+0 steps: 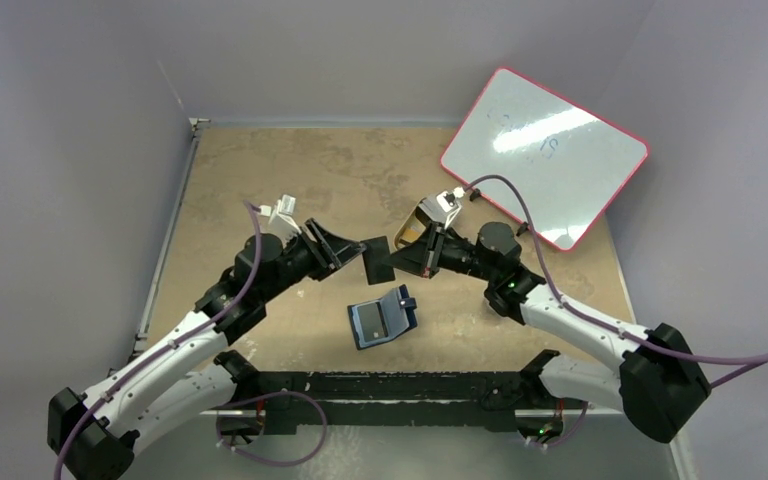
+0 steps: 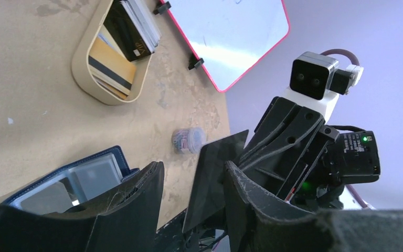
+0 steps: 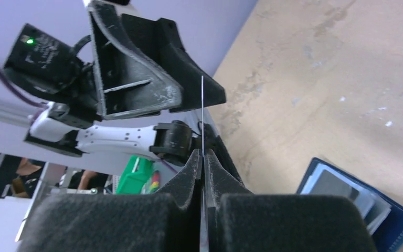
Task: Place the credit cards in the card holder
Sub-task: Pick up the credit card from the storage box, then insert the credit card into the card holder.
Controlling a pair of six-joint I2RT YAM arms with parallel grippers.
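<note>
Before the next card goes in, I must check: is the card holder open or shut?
Open: the navy card holder lies unfolded, both halves spread, inner slots facing up.

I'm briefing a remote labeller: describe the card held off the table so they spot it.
On the table, find the open navy card holder. Just beyond it hangs the black card, pinched by the jaws of the right gripper. Unlike cards in the tray, it is airborne.
</note>
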